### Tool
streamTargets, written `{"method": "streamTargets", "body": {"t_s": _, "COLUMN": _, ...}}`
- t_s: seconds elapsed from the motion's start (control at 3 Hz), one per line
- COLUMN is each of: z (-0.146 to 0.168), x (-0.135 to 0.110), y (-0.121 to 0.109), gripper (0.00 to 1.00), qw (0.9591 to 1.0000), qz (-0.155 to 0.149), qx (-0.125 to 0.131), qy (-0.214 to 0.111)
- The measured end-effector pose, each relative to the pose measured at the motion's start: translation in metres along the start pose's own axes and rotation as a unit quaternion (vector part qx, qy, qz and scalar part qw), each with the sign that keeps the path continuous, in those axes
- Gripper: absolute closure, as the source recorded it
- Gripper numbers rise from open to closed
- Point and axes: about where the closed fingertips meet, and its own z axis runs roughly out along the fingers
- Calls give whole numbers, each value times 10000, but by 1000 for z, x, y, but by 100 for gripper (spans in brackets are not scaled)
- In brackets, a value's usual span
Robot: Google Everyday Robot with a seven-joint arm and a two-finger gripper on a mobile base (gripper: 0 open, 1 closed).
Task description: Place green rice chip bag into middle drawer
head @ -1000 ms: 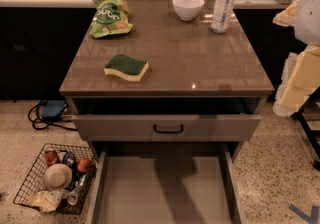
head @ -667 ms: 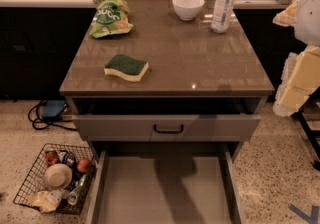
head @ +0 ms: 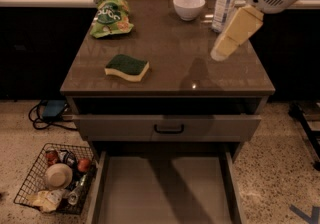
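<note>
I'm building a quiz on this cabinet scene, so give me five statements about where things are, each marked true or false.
1. The crinkly bright-green rice chip bag lies on the brown cabinet top, near its far left corner. True.
2. The wide grey middle drawer is pulled open, below the drawer with the black handle. True.
3. The cream gripper holds the bag. False: it hangs over the top's right side, apart from the bag.
4. The green-and-yellow sponge sits in the white bowl. False: it lies on the top, towards the front left.
5. The clear water bottle lies on its side. False: it stands upright, right of the bowl.
</note>
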Motion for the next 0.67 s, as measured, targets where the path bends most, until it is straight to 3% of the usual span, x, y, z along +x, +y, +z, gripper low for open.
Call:
{"method": "streamTargets", "body": {"t_s": 0.33, "z": 22, "x": -40, "y": -29, "gripper": 0, "qw": 9968, "qz": 363, "qx": 493, "qy": -522}}
{"method": "streamTargets", "body": {"t_s": 0.67, "z": 34, "x": -74, "y": -54, "gripper": 0, "qw": 9860, "qz": 807, "qx": 960, "qy": -1100}}
